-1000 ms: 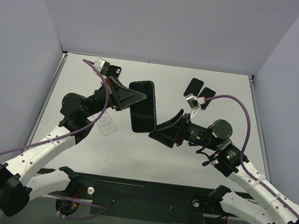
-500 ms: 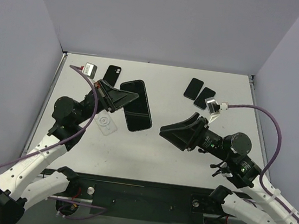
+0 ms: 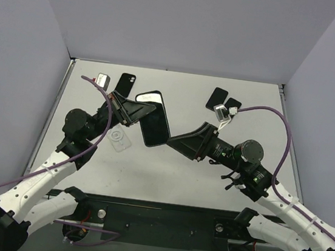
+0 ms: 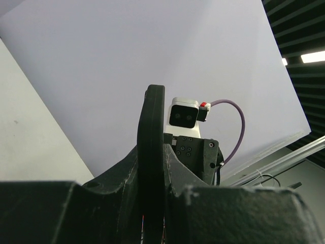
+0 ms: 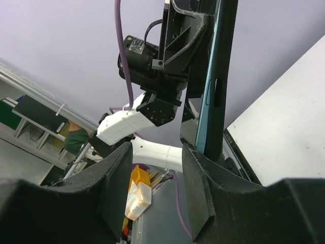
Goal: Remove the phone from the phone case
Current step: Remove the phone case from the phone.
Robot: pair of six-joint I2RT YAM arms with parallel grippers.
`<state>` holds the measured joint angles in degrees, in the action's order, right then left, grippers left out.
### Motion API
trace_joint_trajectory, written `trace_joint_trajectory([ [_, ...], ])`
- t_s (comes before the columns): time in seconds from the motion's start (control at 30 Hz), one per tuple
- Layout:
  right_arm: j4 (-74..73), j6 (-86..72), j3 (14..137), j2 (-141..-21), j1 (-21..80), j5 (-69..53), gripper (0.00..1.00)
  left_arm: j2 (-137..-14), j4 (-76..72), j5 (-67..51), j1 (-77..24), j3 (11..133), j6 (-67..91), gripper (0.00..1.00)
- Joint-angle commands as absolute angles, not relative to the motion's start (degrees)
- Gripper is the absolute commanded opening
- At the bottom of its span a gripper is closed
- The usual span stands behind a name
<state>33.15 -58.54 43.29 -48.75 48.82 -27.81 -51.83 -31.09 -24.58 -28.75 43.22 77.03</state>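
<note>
The black phone in its case (image 3: 156, 120) is held up off the table, its left edge gripped by my left gripper (image 3: 140, 111), which is shut on it. In the left wrist view the cased phone (image 4: 151, 117) stands edge-on between the fingers (image 4: 175, 168). My right gripper (image 3: 174, 143) is open, its tips at the phone's lower right corner. In the right wrist view the phone (image 5: 216, 76) stands edge-on, a blue-tinted rim beside the black case. Its lower end sits at the right finger (image 5: 195, 173), not between the jaws of the open right gripper (image 5: 158, 152).
A clear case (image 3: 119, 139) lies on the white table (image 3: 167, 174) under the left arm. A black case (image 3: 126, 84) lies at the back left. Two more black slabs (image 3: 218, 97) (image 3: 233, 104) lie at the back right. Purple cables loop over both arms.
My right gripper has swung left, from well clear of the phone half a second ago back to its lower right corner. The left gripper has shifted the phone slightly.
</note>
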Motion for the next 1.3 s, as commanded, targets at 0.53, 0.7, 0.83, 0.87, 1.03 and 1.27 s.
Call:
trace_joint_trajectory([
  [0.53,36.7,-56.9,41.3,-46.7,49.1,-26.5,0.39,-51.0,-40.2,-22.3,-28.5,43.1,80.9,0.00],
  [0.7,36.0,-56.3,41.0,-46.4,49.1,-26.2,0.39,-50.4,-40.2,-22.2,-28.5,42.5,81.4,0.00],
  [0.83,35.8,-56.1,41.0,-46.8,49.1,-26.0,0.39,-50.4,-41.0,-22.2,-28.5,42.2,82.2,0.00],
  [0.87,35.9,-56.1,41.0,-47.0,49.1,-26.0,0.39,-50.4,-41.4,-22.2,-28.5,41.8,82.4,0.00],
  [1.03,36.4,-56.3,41.0,-47.7,49.1,-25.7,0.39,-50.7,-42.8,-22.3,-28.5,41.8,83.6,0.00],
  [1.27,35.3,-56.3,42.4,-49.7,49.0,-23.3,0.40,-51.6,-43.9,-23.5,-29.0,41.9,84.1,0.00],
])
